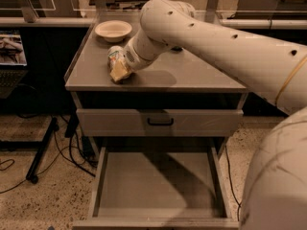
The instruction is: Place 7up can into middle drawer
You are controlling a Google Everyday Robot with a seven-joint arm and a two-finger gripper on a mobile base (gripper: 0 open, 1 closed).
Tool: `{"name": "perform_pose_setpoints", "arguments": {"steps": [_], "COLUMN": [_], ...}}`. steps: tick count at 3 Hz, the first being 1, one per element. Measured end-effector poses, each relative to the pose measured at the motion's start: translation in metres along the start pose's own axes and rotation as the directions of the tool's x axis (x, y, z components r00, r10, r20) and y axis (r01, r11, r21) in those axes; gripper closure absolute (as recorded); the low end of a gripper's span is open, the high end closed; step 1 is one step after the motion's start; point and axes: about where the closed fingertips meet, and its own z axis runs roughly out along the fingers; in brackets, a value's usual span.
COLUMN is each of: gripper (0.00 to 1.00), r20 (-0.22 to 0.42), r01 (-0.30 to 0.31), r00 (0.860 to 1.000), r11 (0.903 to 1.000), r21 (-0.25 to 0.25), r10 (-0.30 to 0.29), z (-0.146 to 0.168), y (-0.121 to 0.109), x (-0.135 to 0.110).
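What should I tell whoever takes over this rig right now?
Gripper: down at the left front of the cabinet top, right against the 7up can; the grip can't be confirmed.
7up can: on the cabinet top, in front of the bowl.
Middle drawer: pulled open below, no can in it.
Done: drawer open, gripper at the can.
Left: secure the can, lift it, lower it into the drawer, release.

The arm [216, 47] is a thick, smooth, cream-white tube with rounded joints, dotted with small dark holes and ringed by one thin tan band. A mottled white shell [276, 186] bulges below. The yellowish gripper [118, 72] sits on the cabinet top [192, 78], front left.
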Motion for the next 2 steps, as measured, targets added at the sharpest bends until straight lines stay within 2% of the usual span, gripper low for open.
{"name": "perform_pose_setpoints", "arguments": {"steps": [1,2], "gripper": [1.00,1.00], "r20": [0.029,0.060], "r01": [0.063,0.169], "r00": [0.998,0.985], "r11": [0.9975,0.9810], "r21": [-0.032,-0.095], "r10": [-0.062,-0.164], "z": [-0.004,-0.019], "y": [0.006,0.012], "x": [-0.008,-0.011]}}
